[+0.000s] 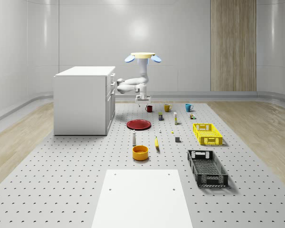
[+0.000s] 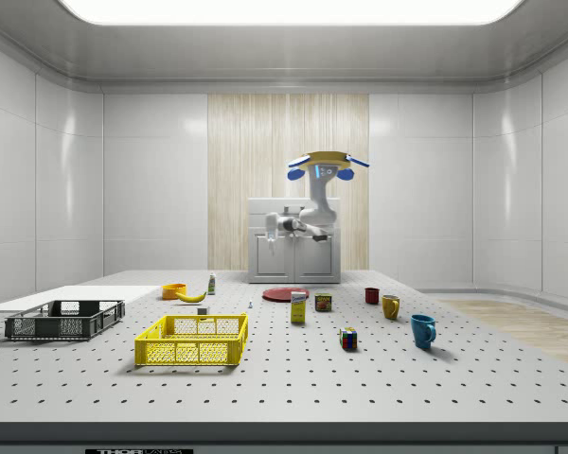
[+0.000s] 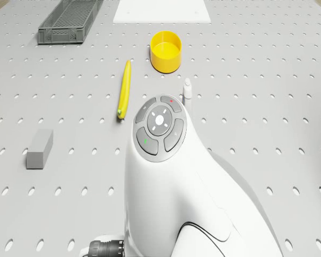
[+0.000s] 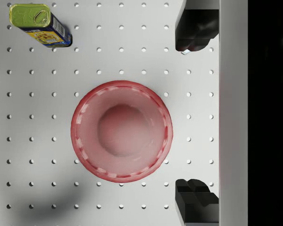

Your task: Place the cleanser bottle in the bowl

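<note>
Drone [image 1: 142,57] hovers in mid-air over the far part of the perforated grey table [image 1: 61,190], just right of the white cabinet [image 1: 83,99] in the whole-scene view. White arm [image 1: 133,84] hangs below it, bent, with the gripper [image 1: 141,99] pointing down above the table surface, nothing touching it.

Wrist view: the two black fingers [image 4: 195,28] stand wide apart, nothing between them. Directly below lies the red round plate [image 4: 121,136]; a yellow-and-blue tin can with a green lid [image 4: 40,24] lies near it.

Task object: small white cleanser bottle [image 1: 134,138] stands upright on the table, nearer the whole-scene camera than the red plate and just beyond the yellow-orange round bowl [image 1: 140,152]. Bottle and bowl are near each other but apart; bottle is not in the bowl. Both are well apart from the gripper. Drone view shows the bottle's top [image 3: 187,88] just past the arm's wrist housing, with the bowl [image 3: 166,51] further on.

Also on the table: yellow banana [image 1: 156,142] just right of the bowl, small grey block [image 1: 177,139], yellow mesh crate [image 1: 207,133] and black mesh crate [image 1: 207,167] on the whole-scene view's right, a row of red, yellow and blue mugs [image 1: 167,108] at the far side.
</note>
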Tool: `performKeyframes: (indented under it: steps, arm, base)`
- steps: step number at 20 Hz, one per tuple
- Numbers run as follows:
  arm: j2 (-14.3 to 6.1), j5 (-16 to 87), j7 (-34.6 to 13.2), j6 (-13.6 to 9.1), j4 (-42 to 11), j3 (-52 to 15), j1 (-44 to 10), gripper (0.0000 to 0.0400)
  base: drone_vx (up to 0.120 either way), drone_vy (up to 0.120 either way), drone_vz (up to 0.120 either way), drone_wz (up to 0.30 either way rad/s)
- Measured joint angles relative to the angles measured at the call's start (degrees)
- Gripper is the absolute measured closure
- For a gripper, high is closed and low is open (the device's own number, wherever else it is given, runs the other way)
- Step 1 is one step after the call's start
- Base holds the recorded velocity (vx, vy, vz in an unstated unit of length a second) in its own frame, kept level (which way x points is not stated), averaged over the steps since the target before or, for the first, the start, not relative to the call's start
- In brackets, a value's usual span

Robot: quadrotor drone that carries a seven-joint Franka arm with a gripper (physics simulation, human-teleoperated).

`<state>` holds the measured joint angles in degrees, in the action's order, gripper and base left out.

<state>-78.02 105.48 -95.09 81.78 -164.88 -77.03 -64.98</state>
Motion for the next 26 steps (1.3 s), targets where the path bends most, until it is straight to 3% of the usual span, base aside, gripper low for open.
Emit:
performKeyframes:
  steps: [26]
  arm:
    - [-4.04,-1.76,-0.85,3.76,0.2,-0.76,-0.98,0.0]
  base:
    - [0.12,0.0,0.0,0.0]
